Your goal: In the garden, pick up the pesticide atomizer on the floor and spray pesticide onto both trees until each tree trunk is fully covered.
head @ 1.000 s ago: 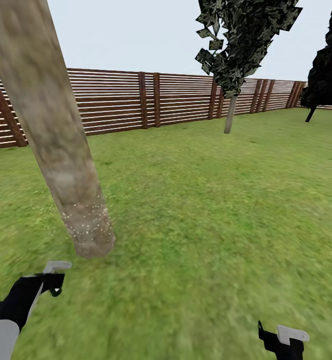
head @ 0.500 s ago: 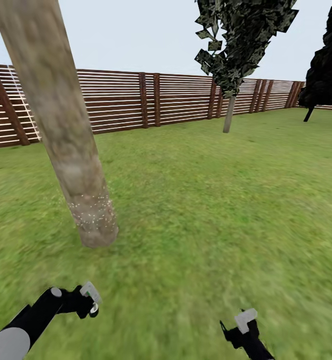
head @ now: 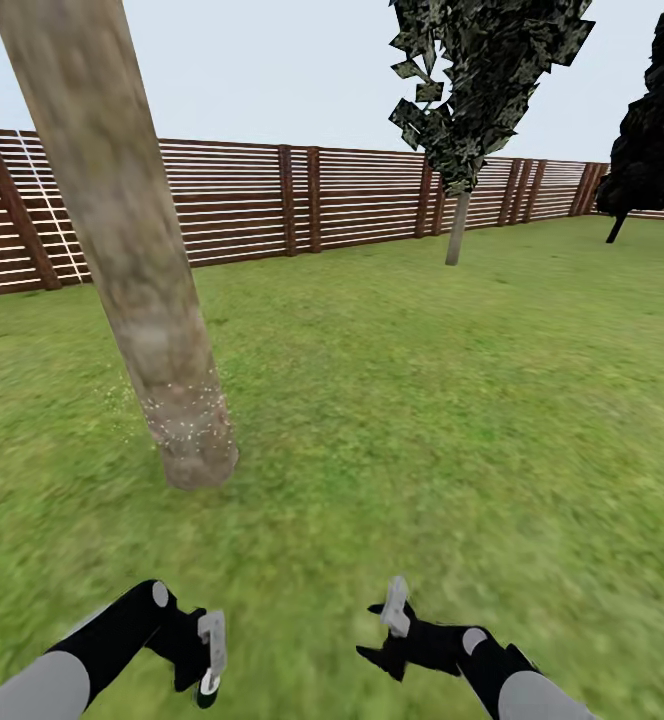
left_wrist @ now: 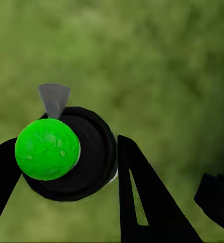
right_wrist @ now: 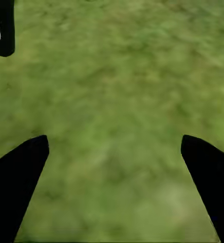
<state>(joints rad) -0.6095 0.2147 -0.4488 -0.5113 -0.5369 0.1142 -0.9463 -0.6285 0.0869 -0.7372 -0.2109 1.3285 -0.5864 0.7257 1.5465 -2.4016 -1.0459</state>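
Observation:
A thick mottled beige-grey tree trunk (head: 142, 300) leans up from the grass at the left, with white specks around its lower part (head: 187, 420). A farther tree (head: 459, 225) with a pale trunk and dark green crown stands by the fence. My left gripper (head: 210, 660) is low at the front left, short of the trunk's base. In the left wrist view it (left_wrist: 66, 144) is shut on the pesticide atomizer (left_wrist: 48, 149), a black round body with a bright green cap and grey nozzle. My right gripper (head: 384, 632) is low at the front centre, and in the right wrist view it (right_wrist: 114, 144) is open over grass.
Green lawn (head: 452, 400) stretches ahead and to the right. A brown slatted wooden fence (head: 302, 200) runs across the back. A black-green conifer (head: 652, 150) stands at the far right near the fence.
Both arms have swung inward: the left gripper moved right and down in the picture, the right gripper left and up. The view shifted slightly, putting the trunk a little further right.

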